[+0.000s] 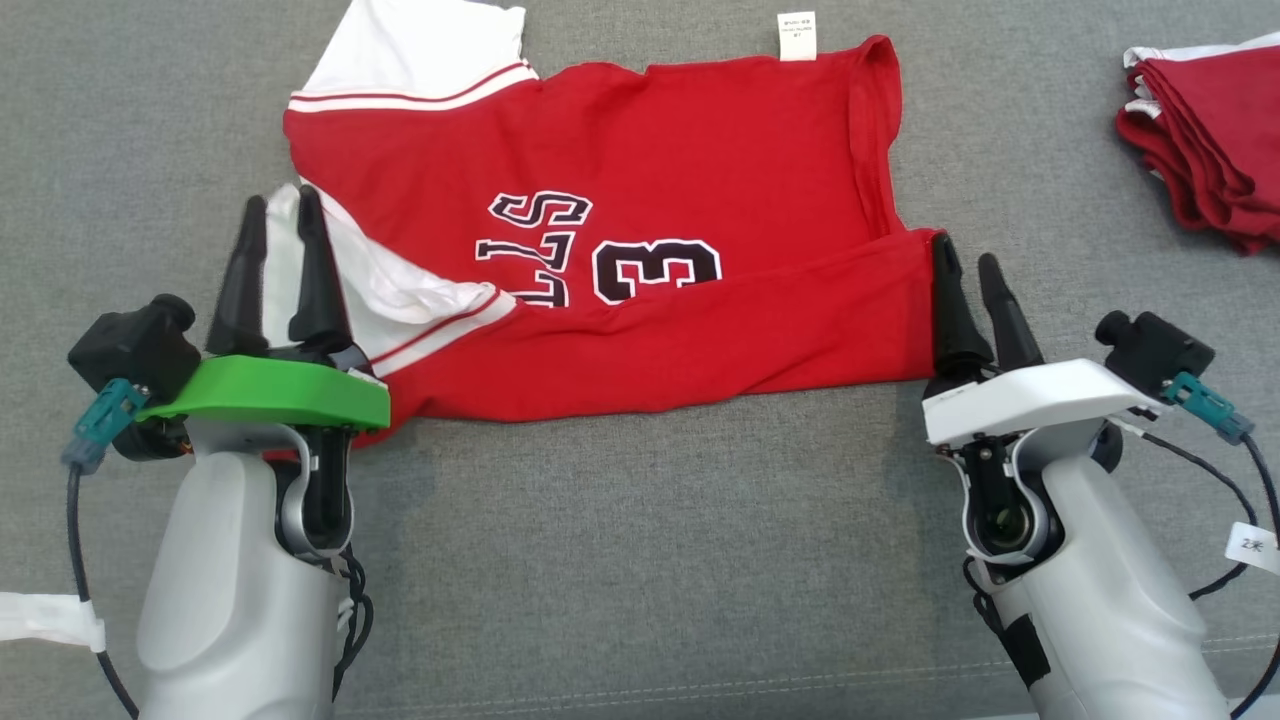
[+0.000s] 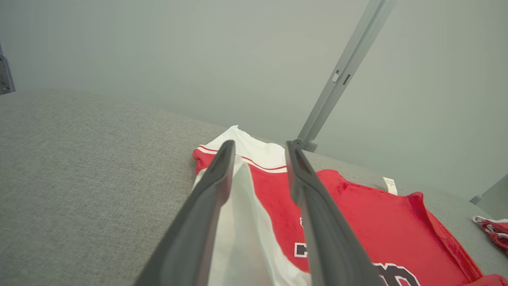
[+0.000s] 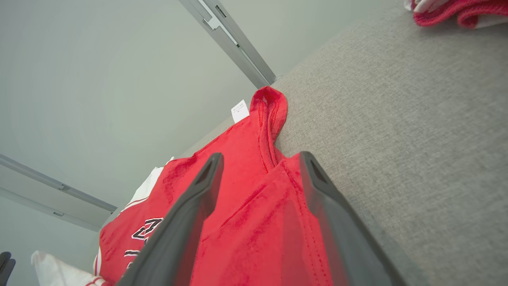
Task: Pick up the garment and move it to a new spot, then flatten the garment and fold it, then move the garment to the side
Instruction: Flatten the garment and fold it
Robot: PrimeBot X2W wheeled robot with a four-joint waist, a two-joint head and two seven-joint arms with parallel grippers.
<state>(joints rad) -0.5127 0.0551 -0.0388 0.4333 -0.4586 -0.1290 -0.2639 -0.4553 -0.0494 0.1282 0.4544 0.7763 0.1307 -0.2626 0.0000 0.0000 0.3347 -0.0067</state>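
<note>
While both gape empty | left end effector (image 1: pixel 282 197) over sleeve (image 1: pixel 385 275) | right end effector (image 1: pixel 963 248) at corner of garment (image 1: pixel 640 170)

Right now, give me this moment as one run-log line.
garment: red cloth jersey with white sleeves, near edge folded up | left pincer: open astride white sleeve | right pincer: open astride fold's right corner

Open grey tabletop (image 1: pixel 660 560) all along the near side, plenty of room to sweep through. Left flank bare too. Middle taken up by the red jersey (image 1: pixel 640 200). Far right, folded red pile (image 1: pixel 1200 130) blocking; bare lane between the two. Slanted metal strut (image 2: pixel 342 75) behind, seemingly past the back edge.
</note>
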